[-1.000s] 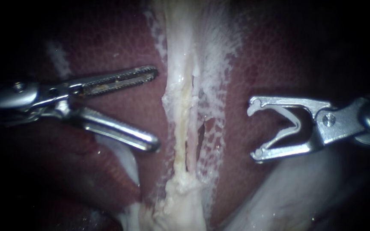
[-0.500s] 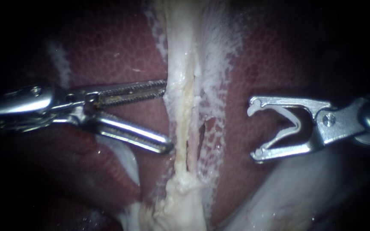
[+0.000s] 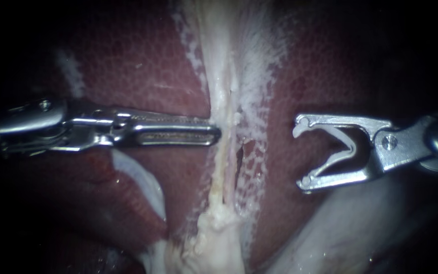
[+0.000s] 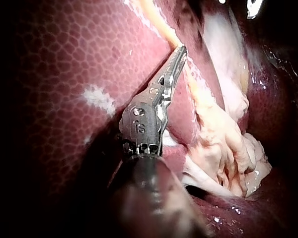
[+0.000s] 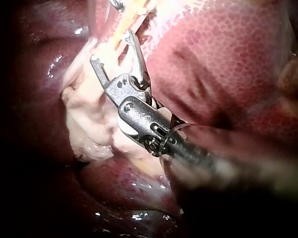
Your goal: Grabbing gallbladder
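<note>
While right instrument [image 3: 300, 157] hangs over liver [image 3: 143, 76] with jaws wide apart and holding an open white clip, left instrument [image 3: 216, 134] jaws closed flat, pinching edge of pale band [image 3: 221, 61]

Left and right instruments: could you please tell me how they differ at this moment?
The left instrument has closed jaws, apparently pinching the pale band at its edge; the right instrument has jaws gaping wide, holding an open white clip. The left's jaws are long and straight; the right's are short with hooked tips. The left touches the band; the right hangs apart over liver. Both point level toward the band.
</note>
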Controlling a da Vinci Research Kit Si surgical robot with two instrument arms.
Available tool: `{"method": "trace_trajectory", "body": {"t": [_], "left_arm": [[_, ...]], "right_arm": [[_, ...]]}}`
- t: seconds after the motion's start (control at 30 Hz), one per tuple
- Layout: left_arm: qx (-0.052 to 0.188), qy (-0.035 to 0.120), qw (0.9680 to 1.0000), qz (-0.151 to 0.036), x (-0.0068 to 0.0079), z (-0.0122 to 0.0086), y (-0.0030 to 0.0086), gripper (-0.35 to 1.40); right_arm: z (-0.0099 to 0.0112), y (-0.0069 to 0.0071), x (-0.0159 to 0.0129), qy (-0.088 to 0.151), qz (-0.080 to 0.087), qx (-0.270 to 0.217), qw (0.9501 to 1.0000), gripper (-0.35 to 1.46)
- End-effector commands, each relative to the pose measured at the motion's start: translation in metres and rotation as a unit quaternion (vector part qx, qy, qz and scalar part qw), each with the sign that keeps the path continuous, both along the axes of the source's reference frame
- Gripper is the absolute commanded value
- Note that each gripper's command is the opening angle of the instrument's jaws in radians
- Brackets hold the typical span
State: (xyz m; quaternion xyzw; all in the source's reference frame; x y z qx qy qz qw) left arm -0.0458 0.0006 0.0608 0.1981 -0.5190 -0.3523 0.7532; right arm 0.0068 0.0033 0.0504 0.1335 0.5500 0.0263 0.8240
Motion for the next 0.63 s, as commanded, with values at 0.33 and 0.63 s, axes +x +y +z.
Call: {"method": "trace_trajectory", "body": {"t": [0.33,0.63], "left_arm": [[0.007,0.009,0.9999,-0.005,0.0008,0.0007,0.0003,-0.35],[0.007,0.011,0.9999,-0.005,0.0008,0.0007,0.0003,-0.35]], "right_arm": [[0.0000,0.0000,0.0000,0.000,0.000,0.000,1.0000,0.60],[0.0001,-0.0001,0.0000,0.000,0.000,0.000,1.0000,0.60]]}}
